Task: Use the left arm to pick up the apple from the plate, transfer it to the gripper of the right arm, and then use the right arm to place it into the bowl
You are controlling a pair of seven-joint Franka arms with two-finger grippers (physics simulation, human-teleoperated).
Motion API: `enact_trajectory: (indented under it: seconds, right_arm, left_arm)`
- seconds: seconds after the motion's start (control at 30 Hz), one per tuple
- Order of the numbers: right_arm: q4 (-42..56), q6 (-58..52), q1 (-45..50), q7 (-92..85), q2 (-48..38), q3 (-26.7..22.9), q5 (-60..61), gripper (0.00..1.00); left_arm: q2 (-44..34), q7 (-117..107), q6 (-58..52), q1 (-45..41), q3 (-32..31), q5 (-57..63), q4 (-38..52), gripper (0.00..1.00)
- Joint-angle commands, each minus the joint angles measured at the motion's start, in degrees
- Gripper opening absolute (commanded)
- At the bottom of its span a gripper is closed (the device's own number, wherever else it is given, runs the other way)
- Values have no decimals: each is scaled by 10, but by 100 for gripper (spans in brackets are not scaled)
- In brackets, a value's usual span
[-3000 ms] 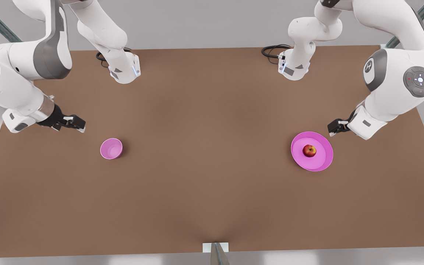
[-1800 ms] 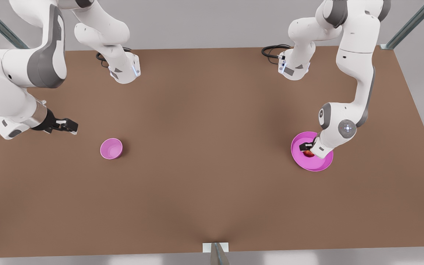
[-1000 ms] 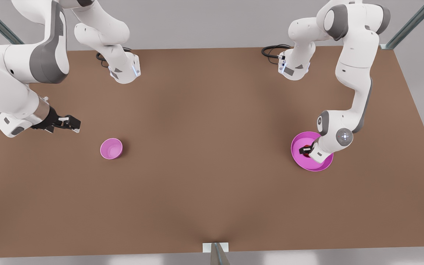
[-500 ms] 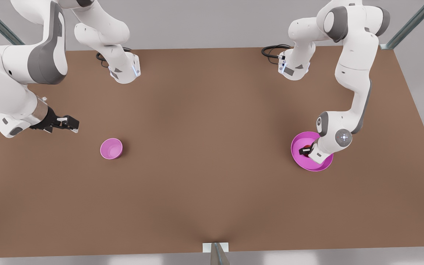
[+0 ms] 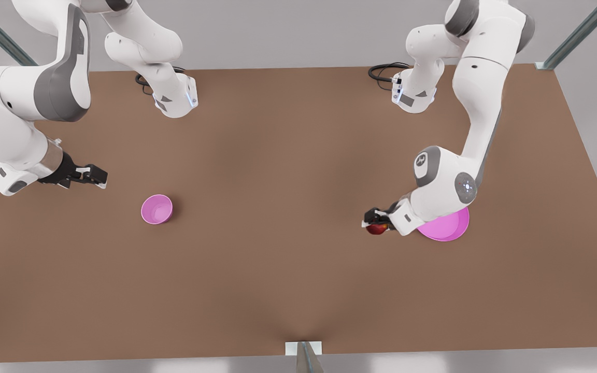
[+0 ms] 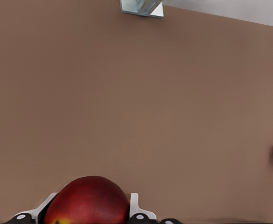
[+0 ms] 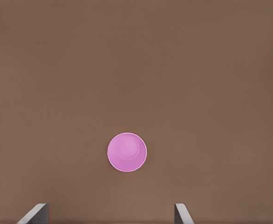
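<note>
The right gripper [image 5: 94, 176] hangs over the desk [image 5: 288, 207] at the front view's left, its fingers [image 7: 36, 213] spread apart and holding nothing. The bowl [image 5: 156, 209] sits near it, ahead of its fingertips and toward the middle of the desk.

From there, a wide bare stretch of desk runs across to the left gripper [image 5: 373, 226], which is clamped on the apple [image 5: 378, 228] and holds it just off the plate [image 5: 449, 226], on the side facing the bowl. The apple is round, so no axis matters.

The handover turns on that gap: the two grippers are well apart, and the apple lies far from the right gripper, past the bowl. Nothing stands between them, so I judge both have free room to meet mid-desk.
</note>
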Motion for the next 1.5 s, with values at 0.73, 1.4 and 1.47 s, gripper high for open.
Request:
enact_trajectory:
  seconds: [0.73, 1.4, 1.47]
  right_arm:
    - [-5, 139, -4, -55, 253, 17, 726, 100]
    - [-1, 257, 105, -413, 350, 46, 954, 100]
    - [-6, 256, 102, -439, 354, 46, 952, 100]
  left_arm:
    - [285, 1437, 168, -216, -17, -689, 284, 67]
    - [312, 1436, 179, -233, -29, -695, 334, 67]
    - [312, 1436, 179, -237, -29, -694, 335, 67]
